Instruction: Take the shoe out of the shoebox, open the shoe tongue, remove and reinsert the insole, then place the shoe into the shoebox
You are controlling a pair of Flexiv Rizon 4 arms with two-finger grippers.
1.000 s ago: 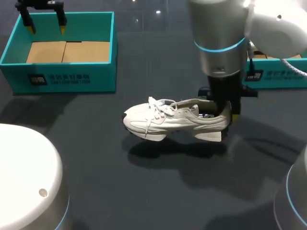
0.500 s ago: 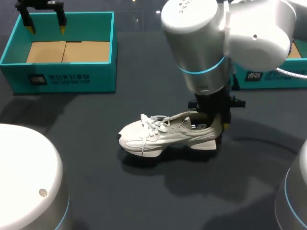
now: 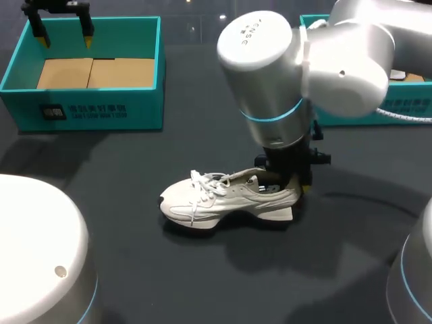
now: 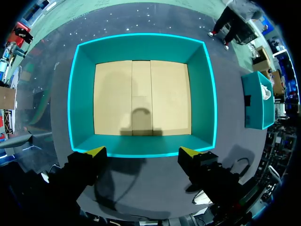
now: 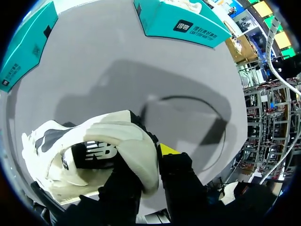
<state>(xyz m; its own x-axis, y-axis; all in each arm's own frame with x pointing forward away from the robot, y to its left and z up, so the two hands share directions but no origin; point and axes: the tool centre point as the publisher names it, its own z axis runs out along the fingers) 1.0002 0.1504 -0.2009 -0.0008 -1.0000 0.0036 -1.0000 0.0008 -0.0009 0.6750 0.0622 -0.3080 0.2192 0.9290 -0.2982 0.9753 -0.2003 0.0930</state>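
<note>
A white lace-up shoe (image 3: 226, 198) lies level at the table's middle, toe to the left; whether its sole touches the table I cannot tell. My right gripper (image 3: 291, 181) comes down on the heel and is shut on the heel collar. In the right wrist view the heel (image 5: 134, 150) sits between the fingers, one yellow fingertip (image 5: 168, 149) outside it. My left gripper (image 3: 64, 25) hangs open over the left teal shoebox (image 3: 94, 108). Its wrist view looks down into that shoebox (image 4: 141, 40), which holds only a cardboard floor, past the open left gripper (image 4: 142, 151).
A second teal box (image 3: 378, 111) stands at the back right, partly behind my right arm, with something white in it (image 5: 186, 5). Dark bare table surrounds the shoe in front and to the left.
My right arm has carried the shoe leftward and lower, toward the table's front. The left gripper has stayed over the left shoebox.
</note>
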